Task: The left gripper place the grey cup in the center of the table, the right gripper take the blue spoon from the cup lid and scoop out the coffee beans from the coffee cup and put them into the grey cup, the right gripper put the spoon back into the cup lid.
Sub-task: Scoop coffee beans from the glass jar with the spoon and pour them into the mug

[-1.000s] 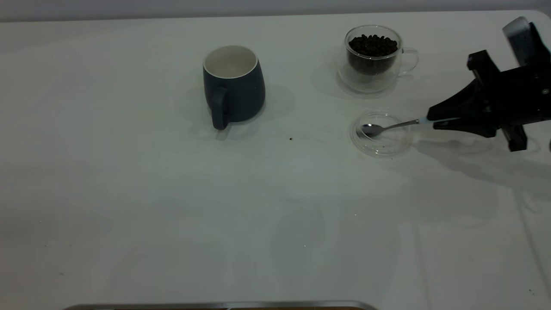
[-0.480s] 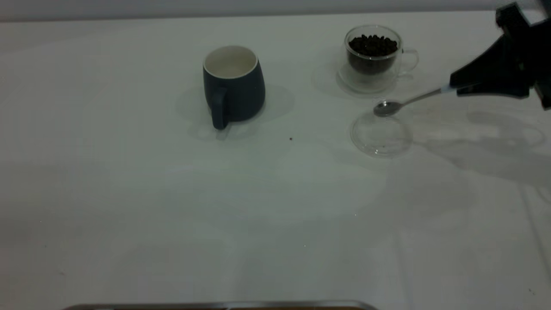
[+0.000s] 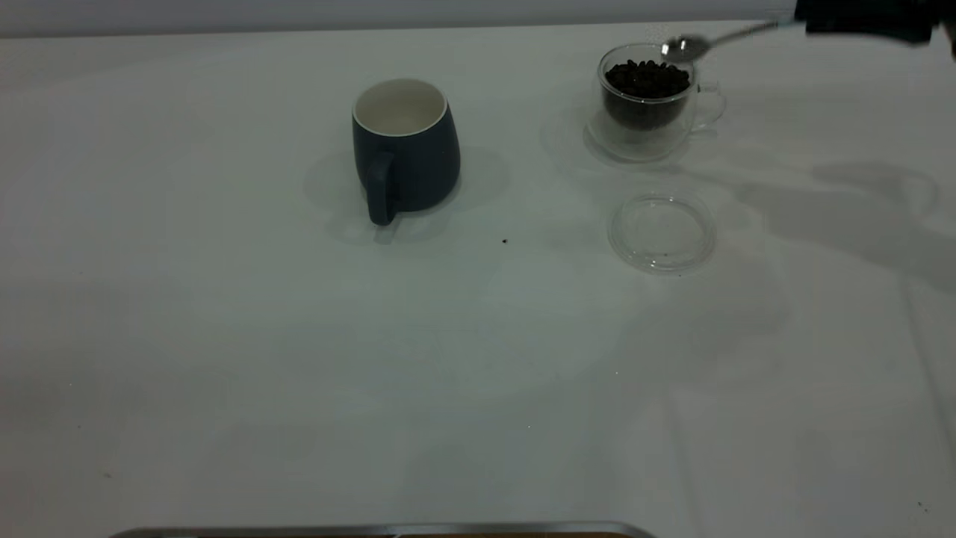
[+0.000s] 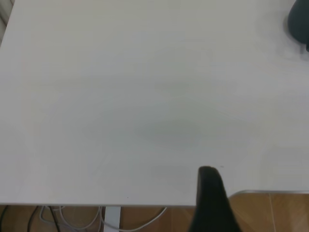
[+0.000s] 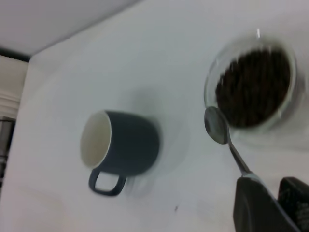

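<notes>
The grey cup (image 3: 405,149) stands upright near the middle of the table (image 3: 299,336), handle toward the front, its cream inside showing no beans. The coffee cup (image 3: 646,104) with coffee beans (image 3: 647,78) stands at the back right. In front of it the cup lid (image 3: 662,232) lies with nothing in it. My right gripper (image 3: 810,24) is shut on the blue spoon (image 3: 686,48), whose bowl hovers just above the coffee cup's rim. In the right wrist view the spoon (image 5: 217,125) hangs beside the beans (image 5: 253,87), the grey cup (image 5: 123,145) farther off. My left gripper (image 4: 210,193) is parked off the table's edge.
A tiny dark speck (image 3: 504,241) lies between the grey cup and the lid. A metal strip (image 3: 373,530) runs along the table's front edge. The left wrist view shows bare tabletop (image 4: 145,96), with cables and wooden floor below the edge.
My right gripper has lifted the spoon out of the cup lid and carried it up and back to above the coffee cup. The lid now holds nothing. The grey cup has not moved.
</notes>
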Robot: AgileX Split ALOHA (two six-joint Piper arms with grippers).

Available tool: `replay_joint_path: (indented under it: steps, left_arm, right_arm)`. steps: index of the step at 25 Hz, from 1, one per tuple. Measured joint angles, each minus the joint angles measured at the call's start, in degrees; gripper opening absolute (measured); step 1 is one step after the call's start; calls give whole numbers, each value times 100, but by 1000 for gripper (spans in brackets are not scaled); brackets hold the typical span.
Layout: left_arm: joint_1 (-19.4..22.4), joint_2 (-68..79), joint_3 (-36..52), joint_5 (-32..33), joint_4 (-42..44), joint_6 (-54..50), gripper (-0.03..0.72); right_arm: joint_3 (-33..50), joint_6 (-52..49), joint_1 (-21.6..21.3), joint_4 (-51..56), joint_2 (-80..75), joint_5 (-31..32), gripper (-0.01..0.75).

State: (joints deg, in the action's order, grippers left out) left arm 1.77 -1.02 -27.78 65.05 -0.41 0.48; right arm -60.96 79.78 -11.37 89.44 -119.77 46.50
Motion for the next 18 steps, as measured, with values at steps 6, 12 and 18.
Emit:
replay_joint_path:
  steps: [6, 12, 18]
  left_arm:
    - [0, 0, 0, 0, -2, 0, 567]
    - [0, 0, 0, 0, -2, 0, 567]
    - [0, 0, 0, 0, -2, 0, 567]
  right_arm:
    - [-606, 123, 193, -409, -19, -618, 104]
    - [-926, 342, 544, -506, -470, -990, 104]
    - [-1445, 336, 564, -512, -1084, -834, 104]
